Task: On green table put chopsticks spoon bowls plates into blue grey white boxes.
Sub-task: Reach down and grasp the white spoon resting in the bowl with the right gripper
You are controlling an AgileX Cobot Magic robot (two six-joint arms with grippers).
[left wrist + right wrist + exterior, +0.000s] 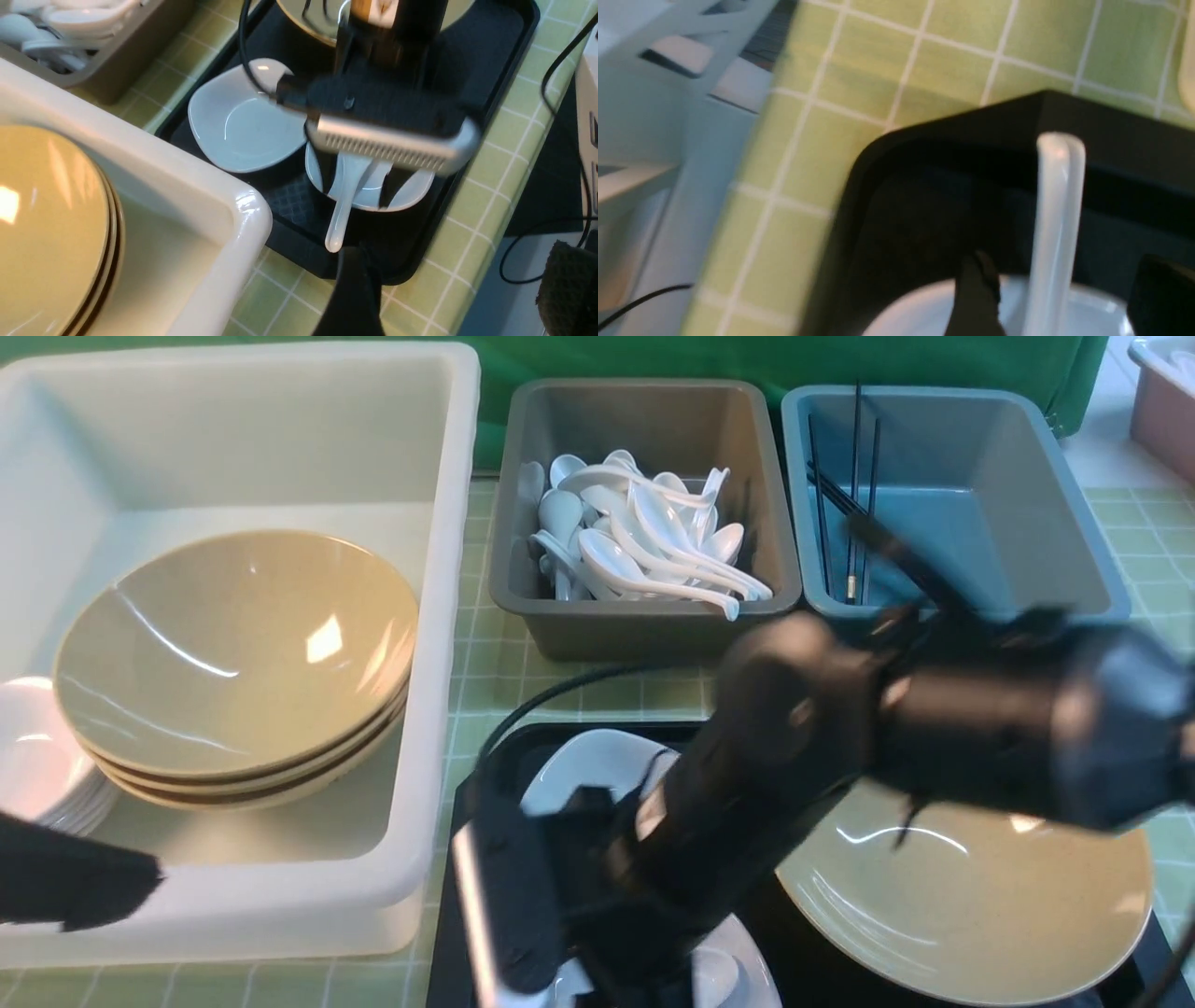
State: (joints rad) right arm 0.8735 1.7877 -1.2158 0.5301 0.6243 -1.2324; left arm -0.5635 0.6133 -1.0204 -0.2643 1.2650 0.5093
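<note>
Green tiled table (495, 672) under everything, green cloth hanging at the back. Going left to right:

Far left is the white box (439, 616), with a stack of tan plates (233, 653) in it and some small white plates (33, 756) tucked beside them at the left wall. My left gripper (455, 280) hangs near that box's front corner, at the table's near edge. Its jaws are spread wide with nothing between them.

Next over is the grey box (644, 625), holding a heap of white spoons (644, 541). To the right of that is the blue box (1027, 504), with a few black chopsticks (855, 476) leaning against its left side.

In front of those two sits the black tray (289, 205). It has a white square dish (243, 126) at the back left, and a small white bowl (411, 193) nearer to me with one spoon (341, 219) lying in it, handle poking out over the rim. My right arm reaches across the tray, and my right gripper (359, 186) is down over that bowl. The jaws are partly open, one finger on each side of the spoon, with a gap on both sides, so I'm not gripping it.

On the right half of the tray lies one more tan plate (971, 905), partly under my arm.
</note>
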